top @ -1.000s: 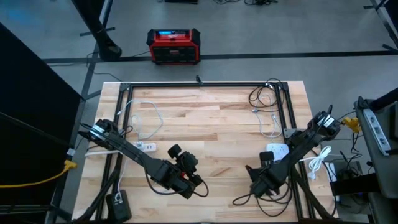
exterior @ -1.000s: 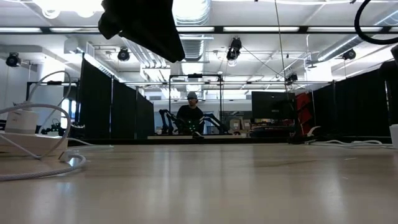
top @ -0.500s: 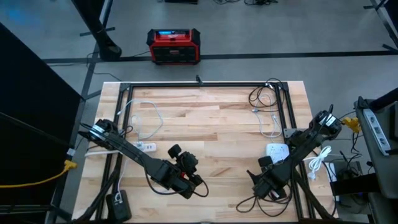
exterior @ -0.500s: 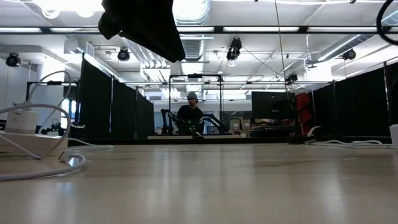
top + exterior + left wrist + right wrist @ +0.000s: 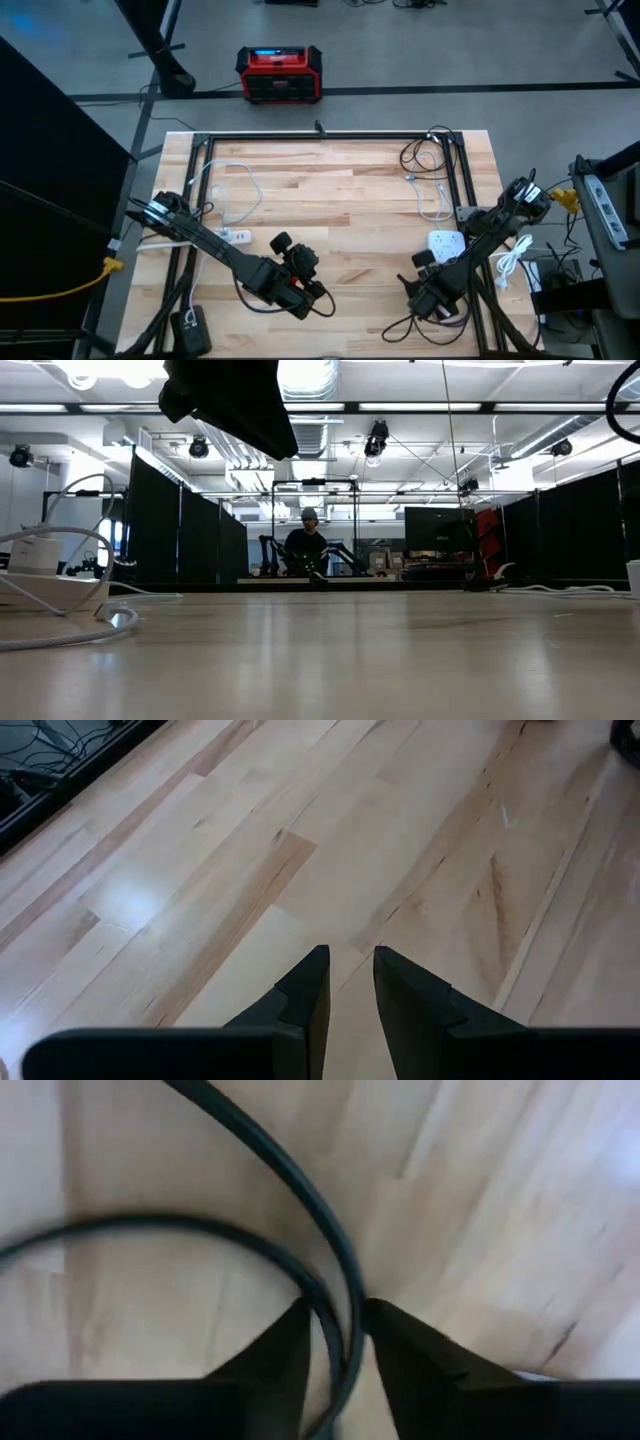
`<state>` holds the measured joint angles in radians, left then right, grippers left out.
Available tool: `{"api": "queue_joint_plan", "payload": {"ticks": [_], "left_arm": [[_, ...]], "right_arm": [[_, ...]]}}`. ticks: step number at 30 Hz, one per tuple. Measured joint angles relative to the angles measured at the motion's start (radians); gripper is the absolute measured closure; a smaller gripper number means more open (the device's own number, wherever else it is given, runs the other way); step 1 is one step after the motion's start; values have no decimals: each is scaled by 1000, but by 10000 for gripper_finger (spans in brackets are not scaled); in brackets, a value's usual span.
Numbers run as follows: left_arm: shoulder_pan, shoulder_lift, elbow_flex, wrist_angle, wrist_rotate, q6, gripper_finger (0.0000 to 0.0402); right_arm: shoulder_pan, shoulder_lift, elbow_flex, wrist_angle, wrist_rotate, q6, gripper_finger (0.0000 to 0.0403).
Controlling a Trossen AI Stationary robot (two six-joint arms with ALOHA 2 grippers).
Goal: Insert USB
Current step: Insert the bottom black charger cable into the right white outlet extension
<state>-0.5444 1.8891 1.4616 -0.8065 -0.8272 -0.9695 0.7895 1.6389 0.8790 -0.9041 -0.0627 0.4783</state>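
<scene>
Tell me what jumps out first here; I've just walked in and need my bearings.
The right tool at the table's near right edge stands out most, its fingers pinching a black cable against the wood. The left tool waits over bare boards near the front centre, holding nothing. Beyond the table's far edge, a red box sits on the floor.

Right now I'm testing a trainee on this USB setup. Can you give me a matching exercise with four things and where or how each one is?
Things:
1. left pincer
2. right pincer
3. red box
4. white power strip

Place or state:
A. on the floor beyond the table
B. closed around a black cable
C. over the bare table, fingers close together, nothing between them
D. lying on the table beside the left arm

Pairs: 1-C, 2-B, 3-A, 4-D
</scene>
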Motion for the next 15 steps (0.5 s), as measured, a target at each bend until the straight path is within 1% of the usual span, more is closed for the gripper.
{"api": "queue_joint_plan", "payload": {"ticks": [1, 2, 4, 7, 10, 15], "left_arm": [[0, 0, 0, 0, 0, 0, 333], [0, 0, 0, 0, 0, 0, 333], [0, 0, 0, 0, 0, 0, 333], [0, 0, 0, 0, 0, 0, 333], [0, 0, 0, 1, 0, 0, 333], [1, 0, 0, 2, 0, 0, 333]], "right_arm": [[0, -1, 9, -4, 0, -4, 378], [0, -3, 21, -3, 0, -9, 389], [1, -6, 54, 2, 19, -16, 393], [-2, -20, 122, -26, 99, -28, 400], [-2, -28, 201, -70, 239, -44, 400], [-4, -43, 321, -103, 530, -87, 402]]}}
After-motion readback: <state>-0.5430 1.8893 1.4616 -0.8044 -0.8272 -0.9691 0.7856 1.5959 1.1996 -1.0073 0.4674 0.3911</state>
